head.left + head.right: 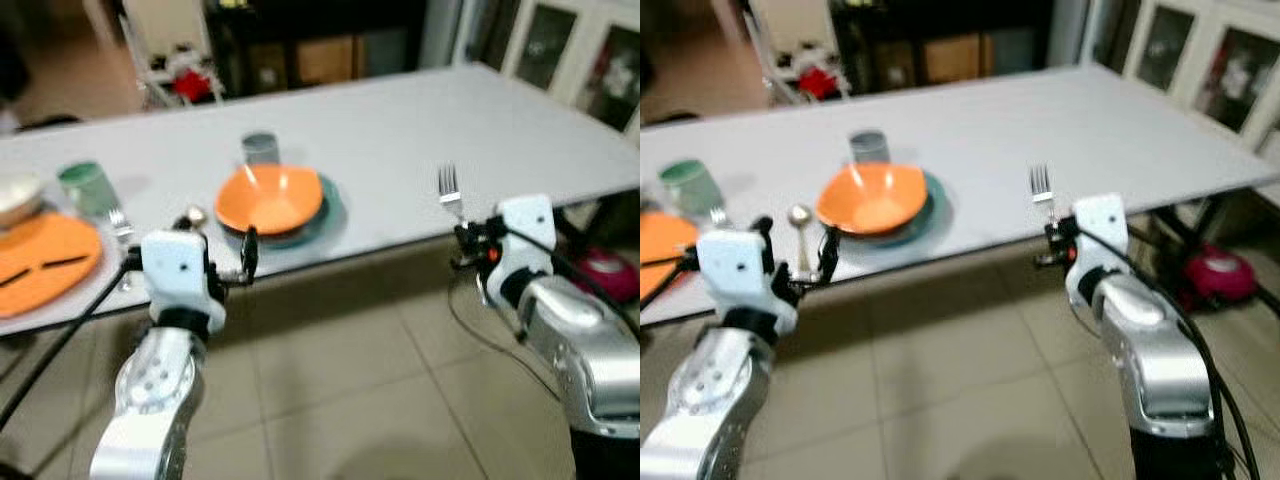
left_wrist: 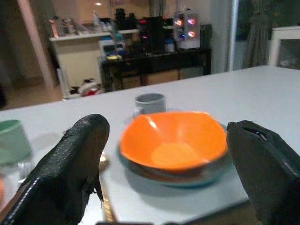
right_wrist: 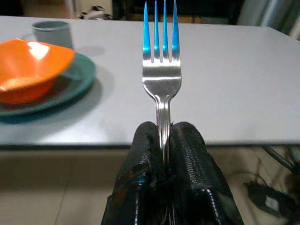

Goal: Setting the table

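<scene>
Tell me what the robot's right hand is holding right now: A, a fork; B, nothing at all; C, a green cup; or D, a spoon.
A: the right hand is shut on the handle of a fork, tines pointing up, at the near edge of the table.

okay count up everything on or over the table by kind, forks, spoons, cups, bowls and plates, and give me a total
Forks: 2, one held by the right gripper as fork, one fork by the green cup.
Spoons: 1, spoon.
Cups: 2, grey cup, green cup.
Bowls: 2, orange bowl, pale bowl.
Plates: 2, teal plate, orange plate.
Total: 9.
</scene>
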Controlling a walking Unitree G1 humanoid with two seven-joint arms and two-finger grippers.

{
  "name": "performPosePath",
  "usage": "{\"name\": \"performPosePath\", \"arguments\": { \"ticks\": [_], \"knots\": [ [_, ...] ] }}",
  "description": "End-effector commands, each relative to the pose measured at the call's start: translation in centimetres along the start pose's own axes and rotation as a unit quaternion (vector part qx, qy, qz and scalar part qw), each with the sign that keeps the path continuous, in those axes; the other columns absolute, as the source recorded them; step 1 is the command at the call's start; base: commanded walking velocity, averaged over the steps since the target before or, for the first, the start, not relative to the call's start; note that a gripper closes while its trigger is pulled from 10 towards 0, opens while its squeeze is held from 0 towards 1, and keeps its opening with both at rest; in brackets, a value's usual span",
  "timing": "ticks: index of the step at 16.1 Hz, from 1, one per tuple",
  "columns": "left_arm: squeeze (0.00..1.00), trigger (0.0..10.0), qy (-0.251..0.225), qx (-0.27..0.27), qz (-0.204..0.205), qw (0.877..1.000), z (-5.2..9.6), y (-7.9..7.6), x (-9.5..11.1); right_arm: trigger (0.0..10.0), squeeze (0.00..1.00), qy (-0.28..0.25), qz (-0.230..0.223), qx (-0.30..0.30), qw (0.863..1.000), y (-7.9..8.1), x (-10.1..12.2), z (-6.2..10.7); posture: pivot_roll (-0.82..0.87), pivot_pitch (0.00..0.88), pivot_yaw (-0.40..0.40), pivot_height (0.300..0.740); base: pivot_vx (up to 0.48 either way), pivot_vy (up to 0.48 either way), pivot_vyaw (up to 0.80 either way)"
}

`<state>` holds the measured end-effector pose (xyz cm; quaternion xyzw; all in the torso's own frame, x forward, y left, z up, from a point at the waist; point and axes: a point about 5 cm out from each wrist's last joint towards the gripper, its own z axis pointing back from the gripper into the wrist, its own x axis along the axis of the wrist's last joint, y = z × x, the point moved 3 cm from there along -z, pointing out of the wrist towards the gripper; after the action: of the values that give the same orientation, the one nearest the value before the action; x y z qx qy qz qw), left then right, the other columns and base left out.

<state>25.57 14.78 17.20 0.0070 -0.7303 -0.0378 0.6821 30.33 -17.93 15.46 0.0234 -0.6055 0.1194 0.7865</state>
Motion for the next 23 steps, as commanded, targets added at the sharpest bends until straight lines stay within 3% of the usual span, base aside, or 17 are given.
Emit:
{"name": "performPosePath", "arguments": {
  "ticks": [1, 15, 17, 21, 22, 23],
  "knots": [
    [0.00, 10.0, -0.002, 0.012, -0.007, 1.000, -0.1, 0.8, 0.2, 10.0, 0.00, -0.006, -0.003, 0.024, 1.000, 1.0, 0.4, -0.2, -0.12, 0.000, 0.051, 0.740, 0.382, 0.000, 0.00],
    [0.00, 10.0, -0.001, -0.011, -0.014, 1.000, -0.1, 0.4, 0.5, 10.0, 0.00, 0.019, -0.010, 0.010, 1.000, -0.3, 0.3, -1.0, -0.10, 0.000, 0.043, 0.740, 0.380, 0.000, 0.00],
    [0.00, 10.0, -0.003, -0.054, 0.002, 0.999, 0.0, -0.5, 0.9, 10.0, 0.00, 0.037, -0.013, 0.023, 0.999, -0.3, 0.1, -1.3, -0.11, 0.000, 0.043, 0.740, 0.154, 0.000, 0.00],
    [0.00, 10.0, -0.004, -0.109, -0.022, 0.994, -0.2, -1.3, 1.6, 10.0, 0.00, 0.095, 0.001, 0.021, 0.995, -0.5, -0.5, -2.7, -0.11, 0.000, 0.058, 0.740, 0.000, 0.000, 0.00],
    [0.00, 10.0, -0.002, -0.146, -0.026, 0.989, -0.2, -1.9, 1.9, 10.0, 0.00, 0.098, -0.012, 0.034, 0.995, -0.3, -0.3, -3.5, -0.11, 0.000, 0.066, 0.740, 0.000, 0.000, 0.00],
    [0.00, 10.0, 0.011, -0.199, -0.036, 0.979, -0.1, -2.8, 2.1, 10.0, 0.00, 0.111, 0.006, 0.038, 0.993, 0.0, -0.3, -4.7, -0.11, 0.000, 0.070, 0.740, 0.000, 0.000, 0.00]
  ]
}}
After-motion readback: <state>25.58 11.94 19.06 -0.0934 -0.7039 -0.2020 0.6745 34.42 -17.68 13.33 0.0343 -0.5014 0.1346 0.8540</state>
